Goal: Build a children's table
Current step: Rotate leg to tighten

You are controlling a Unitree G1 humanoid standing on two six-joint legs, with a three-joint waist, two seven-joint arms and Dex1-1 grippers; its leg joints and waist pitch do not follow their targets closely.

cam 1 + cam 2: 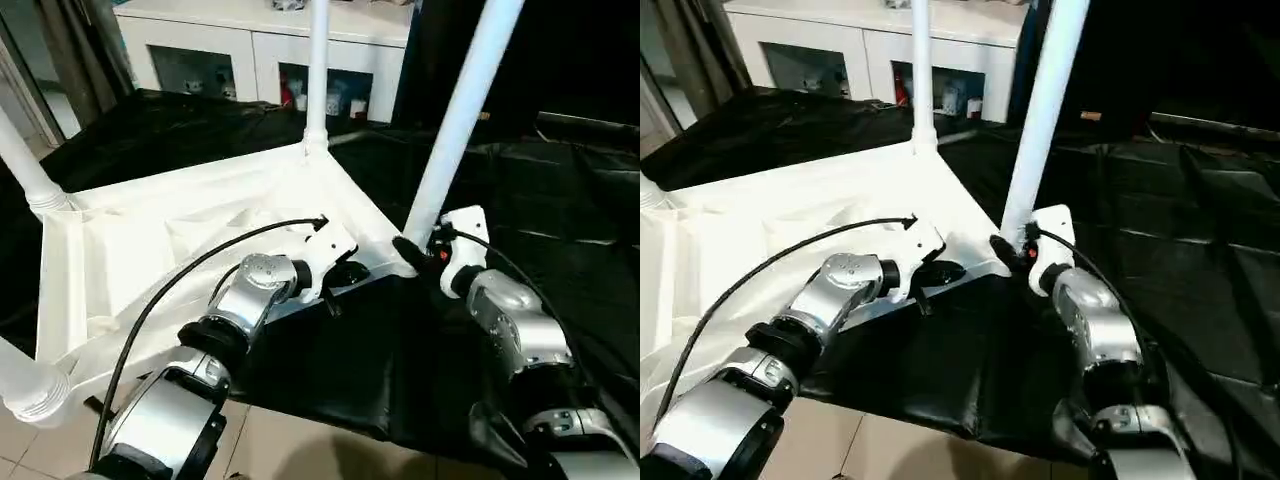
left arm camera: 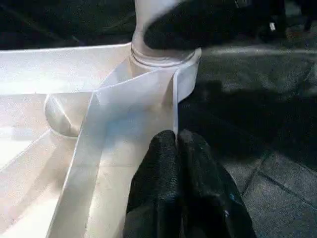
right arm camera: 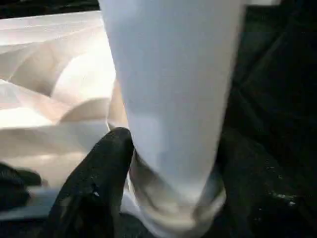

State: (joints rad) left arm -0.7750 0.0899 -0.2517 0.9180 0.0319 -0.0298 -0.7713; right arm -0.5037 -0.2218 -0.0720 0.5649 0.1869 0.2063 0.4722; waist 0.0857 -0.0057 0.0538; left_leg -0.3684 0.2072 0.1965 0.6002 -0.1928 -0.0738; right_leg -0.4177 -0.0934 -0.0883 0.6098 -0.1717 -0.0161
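Note:
The children's table lies upside down on black cloth, its white ribbed tabletop facing up. Legs stand in the corner sockets: one at the far corner, one at the left, one near left. A fourth leg leans up from the near right corner. My right gripper clasps this leg just above its socket, a black finger on each side of the white tube. My left gripper is closed on the tabletop's thin rim, pinching it between its tips beside that corner.
A white glass-doored cabinet stands at the back. Black cloth covers the floor under and right of the tabletop, with pale floor tiles at the near edge. A black cable arcs over my left forearm.

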